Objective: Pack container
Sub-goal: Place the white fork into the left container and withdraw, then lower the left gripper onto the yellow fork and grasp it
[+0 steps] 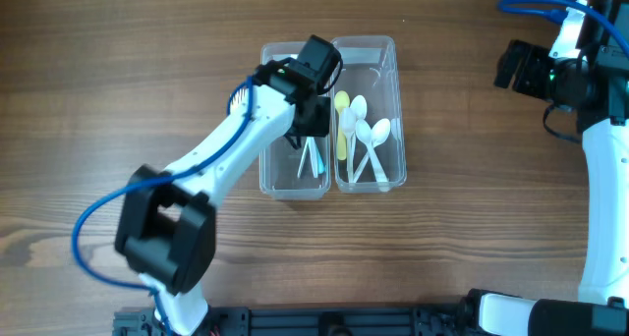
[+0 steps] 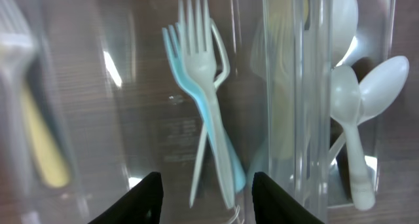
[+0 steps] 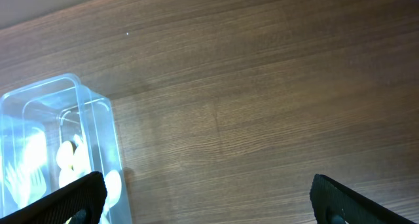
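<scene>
Two clear plastic containers stand side by side mid-table. The left container (image 1: 270,179) holds white and blue forks (image 2: 204,112). The right container (image 1: 398,110) holds white spoons (image 1: 371,140) and a yellow utensil (image 1: 341,120); the spoons also show in the left wrist view (image 2: 357,99). My left gripper (image 2: 206,198) is open and empty, directly above the forks inside the left container. My right gripper (image 3: 206,198) is open wide and empty, over bare table far to the right of the containers (image 3: 98,119).
The wooden table (image 1: 472,228) surrounds the containers. My left arm (image 1: 216,159) crosses the table from the front left. My right arm (image 1: 600,179) stands at the right edge.
</scene>
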Available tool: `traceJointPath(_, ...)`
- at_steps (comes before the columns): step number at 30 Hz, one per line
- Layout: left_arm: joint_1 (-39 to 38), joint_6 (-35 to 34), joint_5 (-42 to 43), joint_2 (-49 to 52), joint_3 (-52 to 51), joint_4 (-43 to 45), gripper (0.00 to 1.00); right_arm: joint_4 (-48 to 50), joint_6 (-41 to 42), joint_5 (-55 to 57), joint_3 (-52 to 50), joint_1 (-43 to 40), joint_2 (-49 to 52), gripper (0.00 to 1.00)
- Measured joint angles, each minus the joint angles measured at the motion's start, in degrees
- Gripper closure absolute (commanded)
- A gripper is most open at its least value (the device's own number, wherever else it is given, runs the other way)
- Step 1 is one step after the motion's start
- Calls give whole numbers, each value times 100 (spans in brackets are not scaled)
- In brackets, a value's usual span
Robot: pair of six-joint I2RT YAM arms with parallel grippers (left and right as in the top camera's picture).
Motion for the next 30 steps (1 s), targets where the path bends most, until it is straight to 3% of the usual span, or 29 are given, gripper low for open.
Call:
traceJointPath(3, 188, -15, -518, -599, 9, -387, 47, 0, 0, 0, 0, 0, 0, 1)
traceJointPath(8, 1147, 129, -970, -848, 76, -737, 55, 0, 0, 0, 0, 0, 0, 0)
traceJointPath(15, 2317, 1318, -334, -35, 76, -219, 65, 0, 0, 0, 0, 0, 0, 0)
traceJointPath(20, 2426, 2396, -42, 619, 74, 188, 65, 0, 0, 0, 0, 0, 0, 0)
traceJointPath(25, 2426, 2761, 74, 903, 74, 417, 63, 0, 0, 0, 0, 0, 0, 0)
traceJointPath(30, 2415, 2855, 129, 1060, 74, 476, 69, 0, 0, 0, 0, 0, 0, 0)
